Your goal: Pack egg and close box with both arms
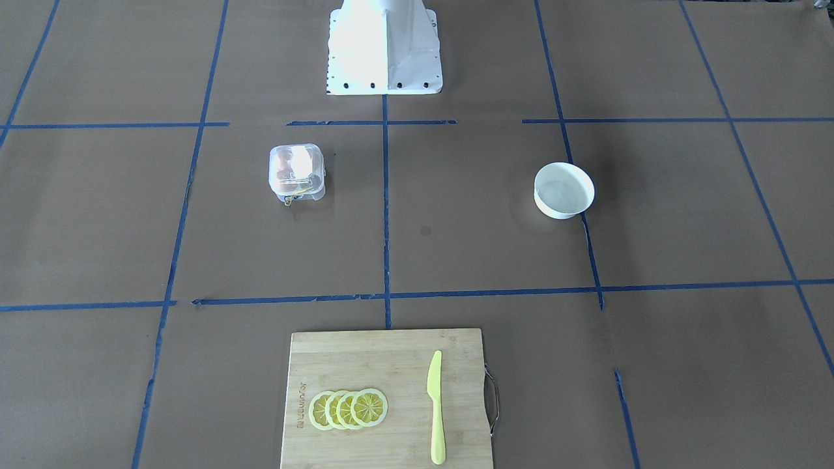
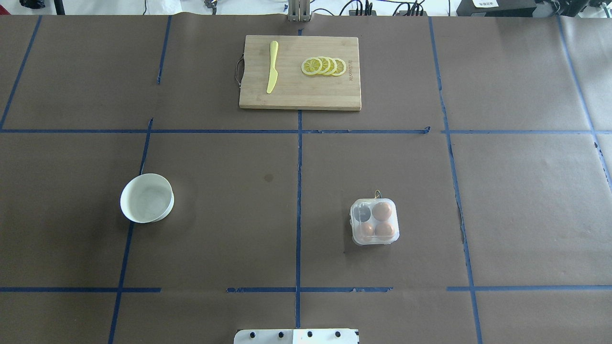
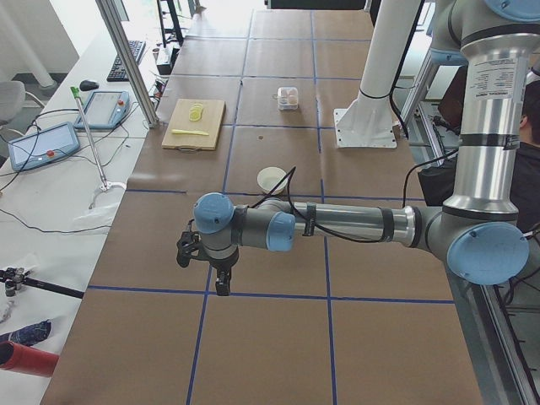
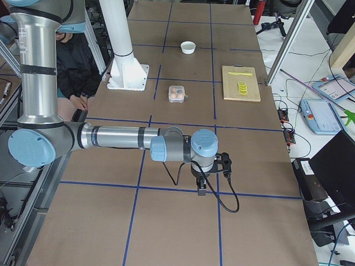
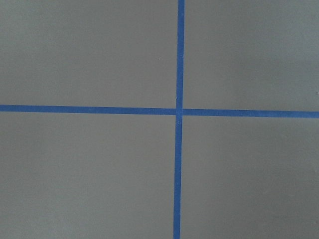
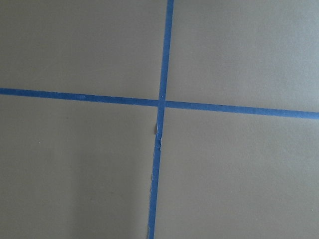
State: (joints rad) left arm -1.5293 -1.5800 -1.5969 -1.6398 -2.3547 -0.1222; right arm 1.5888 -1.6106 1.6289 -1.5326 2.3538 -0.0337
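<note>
Neither gripper reaches my overhead, front or wrist views. The left gripper (image 3: 222, 288) shows only from the table's left end and the right gripper (image 4: 202, 189) only from its right end. Each hangs low over the table (image 2: 215, 229) on an outstretched arm, well apart from the box, and both hold nothing, though I cannot tell how far either is open. Both wrist cameras show only brown paper and a cross of blue tape (image 5: 180, 110).

From overhead, left to right: the white bowl (image 2: 147, 198) stands alone on the robot's left, showing only its pale inside. The cutting board (image 2: 306, 93) lies at the far edge, carrying a yellow knife (image 2: 272, 67) and overlapping lemon slices (image 2: 324, 66). The box (image 2: 374, 222) sits right of the centre line. Three of its four cells hold brown eggs (image 2: 382, 210). They look alike, so I cannot tell which is the task's egg. The far-left cell reads dark, and I cannot make out what is in it. From the front, glare on the clear lid (image 1: 298, 158) hides most of the contents, and I cannot tell whether it is latched. A yellow cord (image 1: 291, 195) trails at the box's far side.
</note>
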